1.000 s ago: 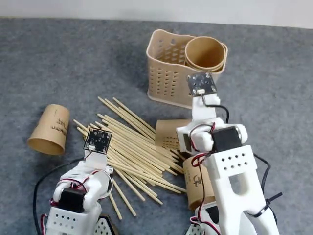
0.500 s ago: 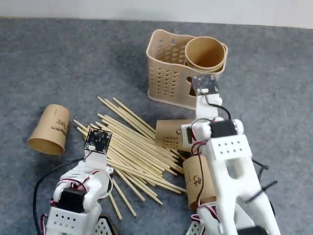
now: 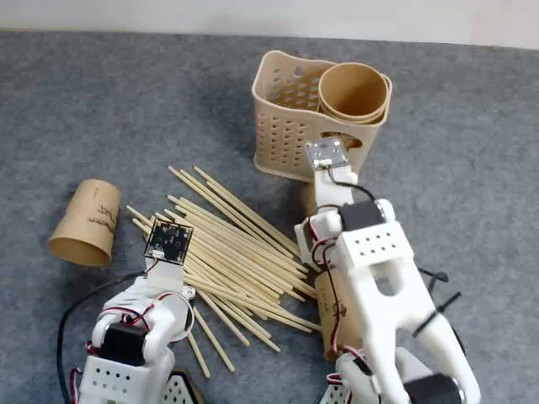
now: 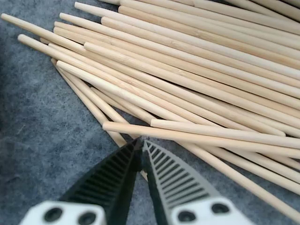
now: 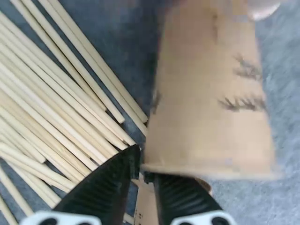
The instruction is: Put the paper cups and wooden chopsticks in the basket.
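Swung leftward within the last second, away from the front of the basket [image 3: 282, 135] and over the lying paper cup [image 5: 206, 108]. Now clenched on that cup's rim with the right gripper [image 5: 140, 171], cup body stretching ahead of the jaws, chopsticks [image 5: 47, 103] just beside. Suggests a grasp made; next, probably, a lift and carry to the basket ahead. For the left gripper [image 4: 140, 145]: pinched shut, empty, unmoved, jaws just above the chopsticks.
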Controlling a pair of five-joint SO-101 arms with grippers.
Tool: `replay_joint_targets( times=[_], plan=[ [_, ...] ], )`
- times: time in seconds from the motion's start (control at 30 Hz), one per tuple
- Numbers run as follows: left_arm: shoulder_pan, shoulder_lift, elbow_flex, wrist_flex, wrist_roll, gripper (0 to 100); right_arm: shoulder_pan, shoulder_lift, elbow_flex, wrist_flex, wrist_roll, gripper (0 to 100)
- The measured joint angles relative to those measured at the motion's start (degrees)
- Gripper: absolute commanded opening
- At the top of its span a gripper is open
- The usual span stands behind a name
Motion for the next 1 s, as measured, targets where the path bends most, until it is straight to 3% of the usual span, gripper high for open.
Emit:
replay_joint_targets(
  times=[0.43,0.7,0.83,1.0],
  plan=[
    [0.0,0.0,0.0,0.0,0.0,1,-0.44,-19.08,-1.05,10.55,8.79,0.7],
    [0.0,0.0,0.0,0.0,0.0,1,-0.44,-24.7,-16.7,26.29,17.14,0.7],
    [0.0,0.0,0.0,0.0,0.0,1,0.53,-24.97,-24.97,28.31,21.71,0.7],
    [0.0,0.0,0.0,0.0,0.0,1,7.21,-21.71,-32.09,28.31,26.2,0.7]
  ],
)
